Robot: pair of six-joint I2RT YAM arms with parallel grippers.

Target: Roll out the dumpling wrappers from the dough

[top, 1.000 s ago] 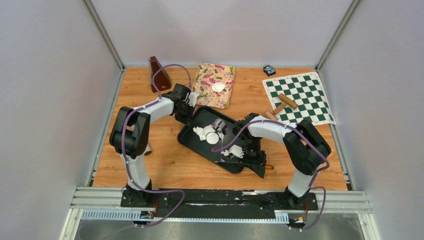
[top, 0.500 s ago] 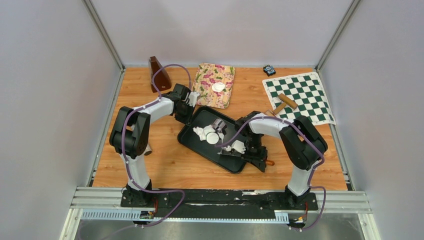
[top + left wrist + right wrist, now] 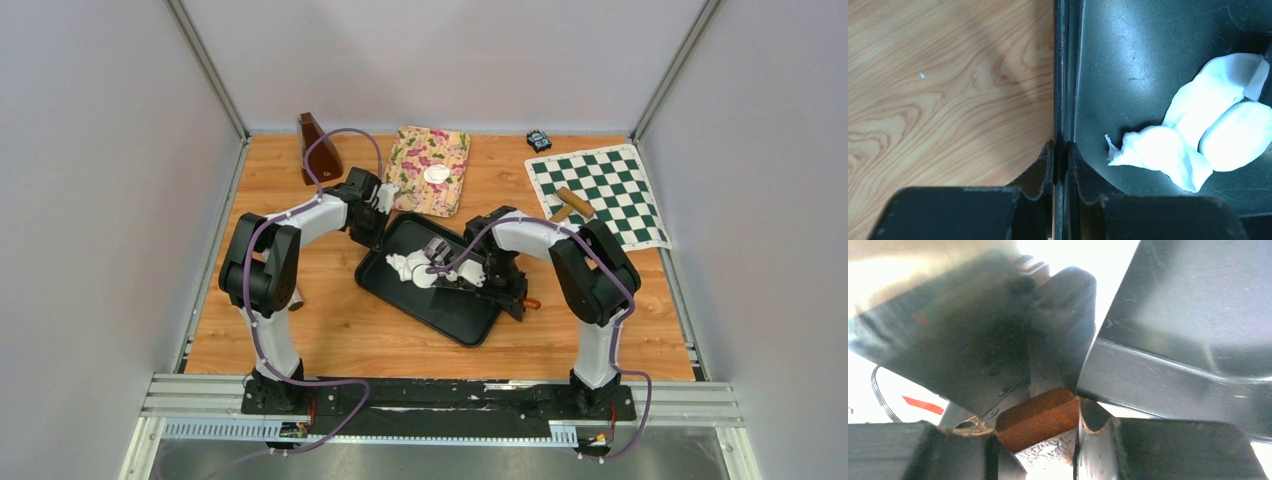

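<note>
The left arm [image 3: 310, 212] reaches forward and the right arm [image 3: 530, 240] folds inward, each with jaws clamped narrowly together.

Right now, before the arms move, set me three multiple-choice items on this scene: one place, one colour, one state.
1. The round wrapper lies on:
A. the chessboard mat
B. the floral cloth
C. bare wood

2. The tray is:
A. black
B. white
C. red

3. The left hand is:
A. open in the air
B. out of sight
C. shut on the tray's rim

Answers:
1. B, the white disc sits on the flowered fabric.
2. A, its floor and walls are black.
3. C, the left wrist view shows it pinching the rim.
</note>
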